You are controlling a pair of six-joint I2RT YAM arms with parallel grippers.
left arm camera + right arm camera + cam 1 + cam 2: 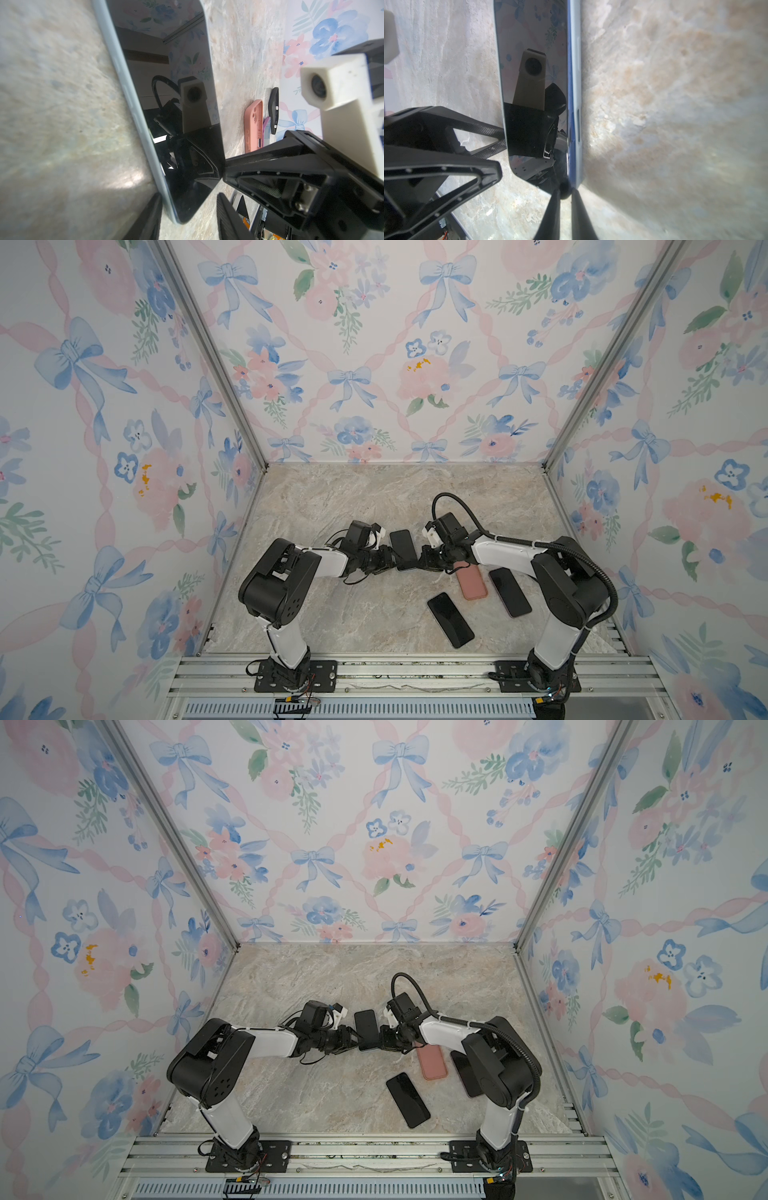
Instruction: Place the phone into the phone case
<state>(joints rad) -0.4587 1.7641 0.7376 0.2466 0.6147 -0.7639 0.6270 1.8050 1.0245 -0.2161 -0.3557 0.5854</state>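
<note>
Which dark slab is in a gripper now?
The blue-edged phone, pinched by the right gripper; the front slab and the rightmost slab lie flat on the table.

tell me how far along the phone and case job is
Done: the phone is gripped and lying about flat on the table. In hand: the right tool is pinched on its edge; the left tool straddles it from the opposite side, grip unclear. Left: the rest of the fitting. The pink case lies empty on the table, apart from the phone, which is only partly seated in a pale blue case.

No text, label or number is legible.
</note>
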